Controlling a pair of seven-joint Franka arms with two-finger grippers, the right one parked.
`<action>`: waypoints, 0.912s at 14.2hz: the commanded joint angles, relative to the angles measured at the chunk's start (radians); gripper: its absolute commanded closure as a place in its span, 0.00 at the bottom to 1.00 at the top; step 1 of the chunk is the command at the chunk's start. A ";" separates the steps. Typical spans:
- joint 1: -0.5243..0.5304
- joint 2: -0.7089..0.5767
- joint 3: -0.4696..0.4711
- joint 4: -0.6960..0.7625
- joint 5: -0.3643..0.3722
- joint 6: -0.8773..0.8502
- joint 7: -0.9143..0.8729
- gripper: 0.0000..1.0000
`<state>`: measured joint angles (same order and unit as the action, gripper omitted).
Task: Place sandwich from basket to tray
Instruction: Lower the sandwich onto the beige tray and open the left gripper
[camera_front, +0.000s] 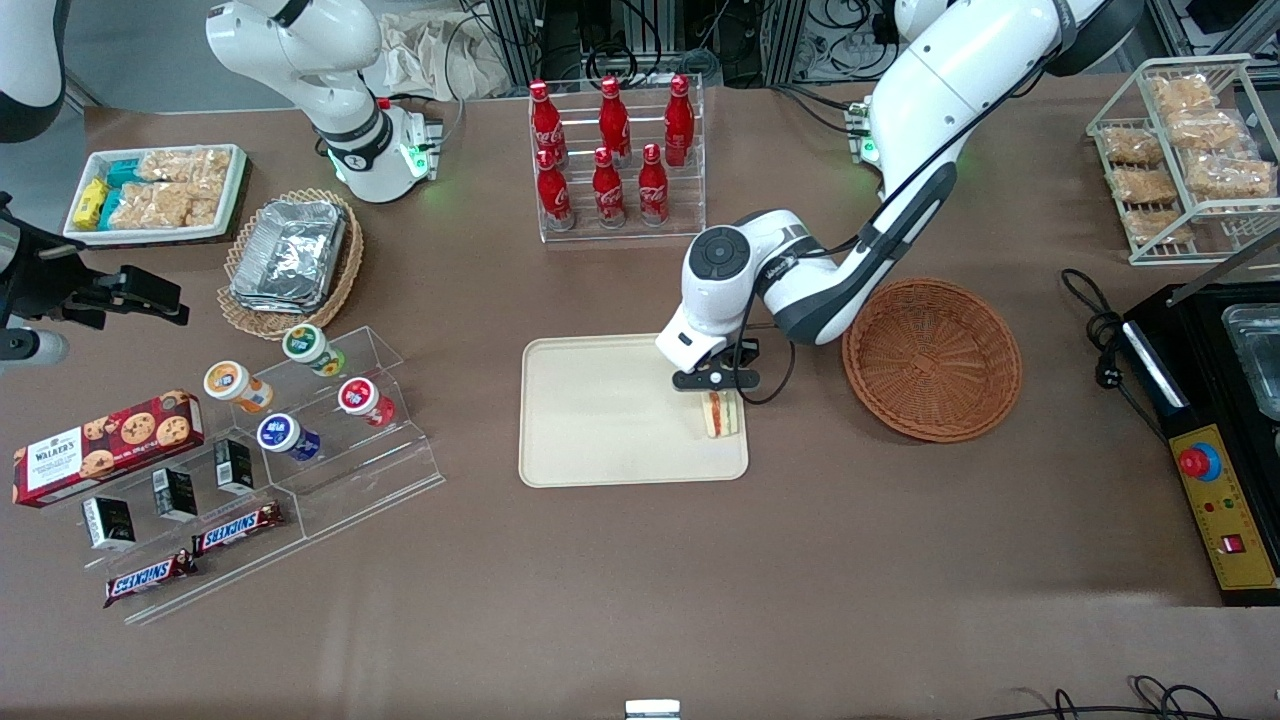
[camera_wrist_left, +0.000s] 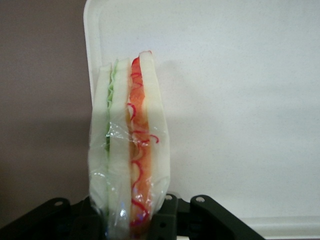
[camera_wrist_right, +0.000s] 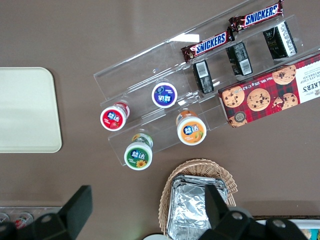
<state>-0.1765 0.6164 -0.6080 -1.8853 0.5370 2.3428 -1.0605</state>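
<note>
**Sandwich over the tray, release to come**

Brown matting covers the whole table, and at its middle lies the flat rectangular cream-beige plastic tray (camera_front: 610, 410) with rounded corners and a low rim. Just beside it, toward the working arm's end, sits the round reddish-brown woven wicker basket (camera_front: 932, 358), with nothing showing in it.

The left arm's black two-finger gripper (camera_front: 716, 381) hangs over the tray's edge nearest the basket, clamped on the small triangular wedge of white bread with red, orange and green filling, the sandwich (camera_front: 721, 414). In the wrist view the sandwich (camera_wrist_left: 129, 150) stands on edge in a clear wrap, held at its base, with the tray (camera_wrist_left: 235, 100) spread beneath. Whether it touches the tray floor cannot be told.

The step in hand looks like the set-down. Done well, it would mean lowering until the wedge bears on the tray, then parting the fingers slowly. The sandwich sits close to the rim, so a nudge toward the tray's middle would guard against it tipping over the lip. Soft bread and slippery wrap may cling to a finger; a straight upward retreat would limit dragging.

Elsewhere stand red bottles in a clear rack (camera_front: 612, 160), a tan basket of foil packets (camera_front: 290, 260) and a stepped clear display of small pots and chocolate bars (camera_front: 290, 440).
</note>
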 joint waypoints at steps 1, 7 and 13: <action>-0.009 0.029 0.001 0.015 0.060 0.035 -0.038 1.00; -0.009 0.055 0.002 0.023 0.063 0.047 -0.036 0.00; -0.001 -0.027 -0.004 0.029 0.044 -0.044 -0.039 0.00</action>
<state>-0.1752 0.6397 -0.6085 -1.8575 0.5694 2.3515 -1.0631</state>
